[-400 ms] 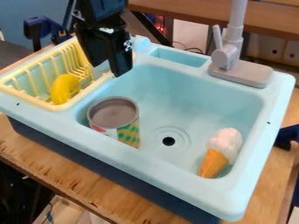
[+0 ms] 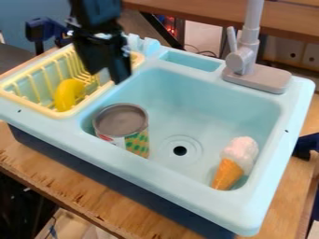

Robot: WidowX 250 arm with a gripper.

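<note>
Centrally, a light-blue plastic toy sink bears a pale-yellow slatted drying rack, with the black two-finger gripper, fingers parted and empty, above the rack's right edge. A grey-topped patterned cylindrical can and, farther right, a white-and-orange ice-cream cone occupy the basin; a curved yellow toy rests in the rack.

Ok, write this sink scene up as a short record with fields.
Sink: light blue, on a wooden surface
Gripper: black, above the sink edge beside the rack
Rack: yellow, holding a curved yellow object
Can: in the basin, grey end up
Toy ice cream cone: lying in the basin
Drain: between can and cone
Faucet: grey, at the back
</note>
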